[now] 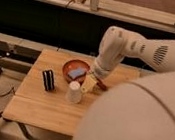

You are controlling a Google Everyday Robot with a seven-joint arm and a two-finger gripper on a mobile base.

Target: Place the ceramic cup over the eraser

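The ceramic cup (74, 92) is small, white and tapered, and stands with its narrow end up near the middle of the wooden table (43, 110). The eraser (48, 80) is a black block with a pale stripe, standing on the table a short way left of the cup. My gripper (89, 84) hangs from the white arm (120, 47) just right of the cup and high above it. It holds nothing that I can see.
A red bowl (76, 68) holding a flat light-blue pad (76, 73) sits just behind the cup. The robot's white body (136, 129) fills the lower right. A dark shelf and cables lie behind and left of the table.
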